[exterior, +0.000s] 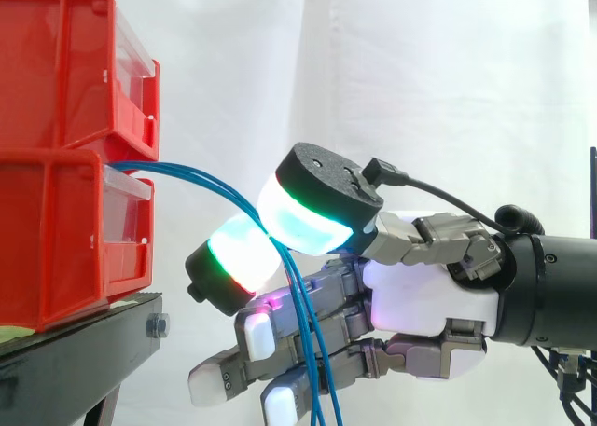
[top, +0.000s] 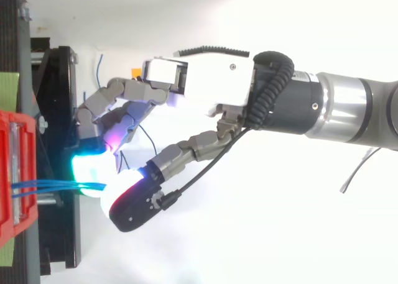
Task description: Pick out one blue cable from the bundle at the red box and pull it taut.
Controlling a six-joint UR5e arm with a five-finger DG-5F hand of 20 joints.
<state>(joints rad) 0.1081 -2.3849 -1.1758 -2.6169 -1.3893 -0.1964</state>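
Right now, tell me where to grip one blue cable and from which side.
Take the blue cable on its free arc just off the red box, before it drops. Come level from the side away from the box, as the hand does; its pads pinch there, strand count unclear.

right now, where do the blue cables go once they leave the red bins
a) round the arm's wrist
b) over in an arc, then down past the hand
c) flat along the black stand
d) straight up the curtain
b: the blue cables leave the red bins, arc over to where two glowing pads of the hand pinch them, then hang down in front of its lower fingers.
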